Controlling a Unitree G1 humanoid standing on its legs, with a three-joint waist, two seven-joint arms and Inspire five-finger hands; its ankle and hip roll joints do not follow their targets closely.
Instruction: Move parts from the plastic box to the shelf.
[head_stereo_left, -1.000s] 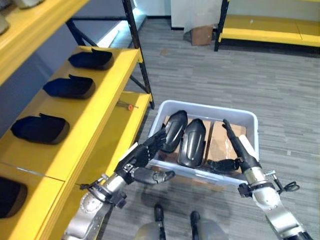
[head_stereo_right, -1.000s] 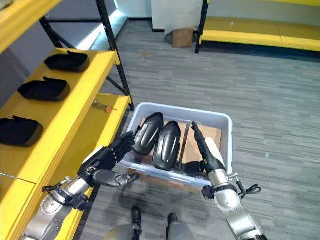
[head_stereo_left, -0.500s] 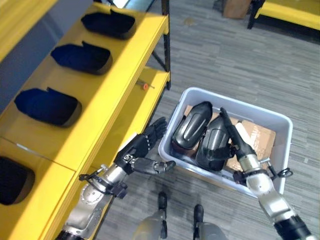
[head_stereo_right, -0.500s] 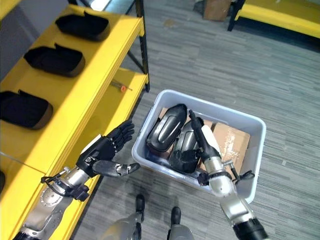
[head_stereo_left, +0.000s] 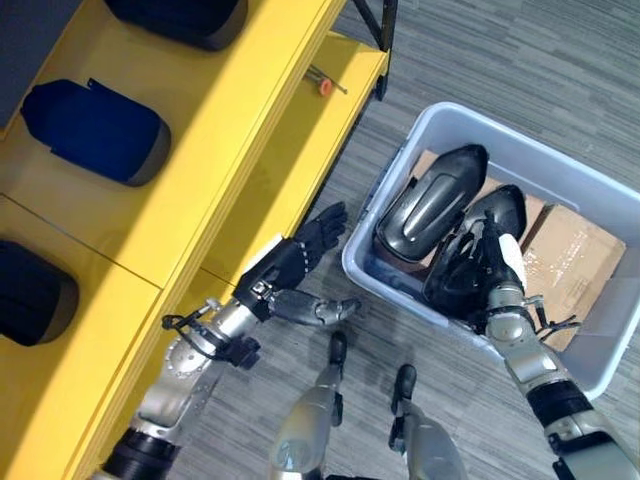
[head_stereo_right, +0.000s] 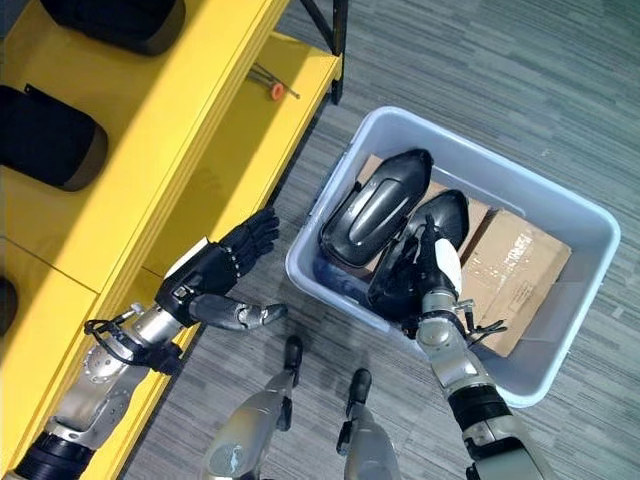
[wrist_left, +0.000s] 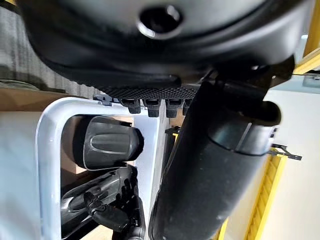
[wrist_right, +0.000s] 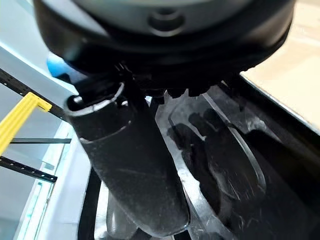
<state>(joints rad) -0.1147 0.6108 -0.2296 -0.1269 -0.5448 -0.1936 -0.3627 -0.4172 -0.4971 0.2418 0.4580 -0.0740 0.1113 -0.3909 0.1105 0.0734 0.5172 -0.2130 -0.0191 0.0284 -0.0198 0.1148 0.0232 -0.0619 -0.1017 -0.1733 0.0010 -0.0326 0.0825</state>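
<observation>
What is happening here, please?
A humanoid robot is moving black parts from a grey plastic box on the floor to a yellow shelf. Its right hand moves just above one black part in the box; a second part lies beside it. The left hand hangs open between shelf and box, holding nothing. Other parts already sit on the shelf.

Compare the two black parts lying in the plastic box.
The part nearer the shelf lies free, its glossy top fully showing. The other part has the right robot hand hovering over it and is partly covered. Both are black, elongated moulded shells lying side by side in the grey plastic box.
</observation>
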